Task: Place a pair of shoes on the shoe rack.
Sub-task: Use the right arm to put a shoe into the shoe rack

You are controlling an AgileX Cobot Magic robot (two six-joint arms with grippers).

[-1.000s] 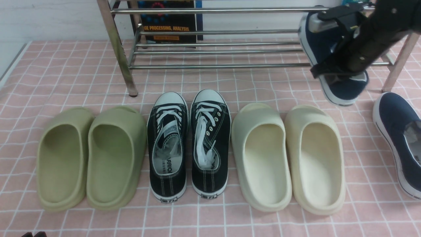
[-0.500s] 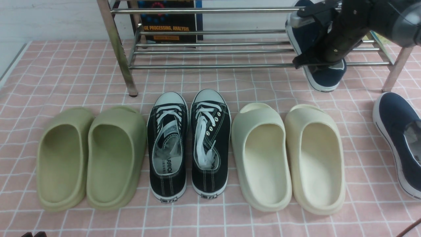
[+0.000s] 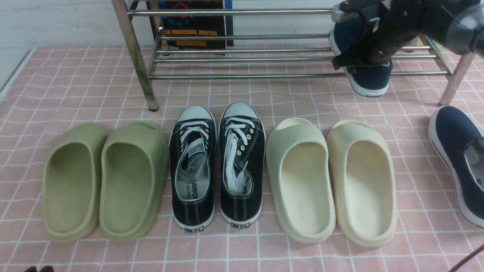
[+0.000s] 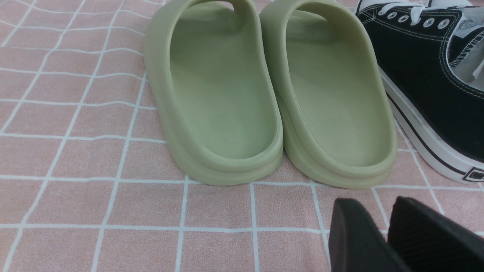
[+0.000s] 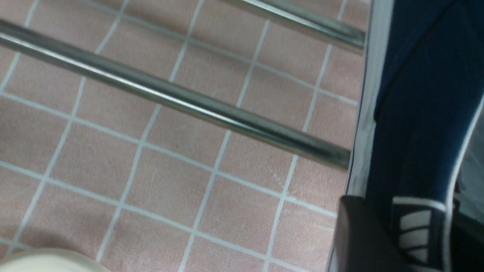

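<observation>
**FIRST NAVY SHOE AT RACK, PARTNER WAITING**

Navy-blue canvas slip-on shoe with white sole [image 3: 368,81] at 1 o'clock. It is tilted, toe in over the lower bars of the low chrome metal shoe rack [image 3: 242,76], heel overhanging the front bar, likely so the bars carry it. Right fingers [image 3: 355,62] bracket it; clamped or freed, cannot tell. Matching navy slip-on [image 3: 453,151] lies on the pink checked table [image 3: 75,75] at 3 o'clock, probably the next pickup. Left fingers [image 4: 351,234] slightly apart, empty, parked by the olive foam slides [image 4: 272,94] at 8 o'clock, clear of the work.

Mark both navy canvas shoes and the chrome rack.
Navy-blue canvas slip-on shoe at the rack [image 3: 372,80]: front view, heel.
Second navy-blue canvas shoe [image 3: 452,139]: front view, toe upper.
Shiny chrome metal shoe rack [image 3: 242,76]: front view, front bar.
</observation>
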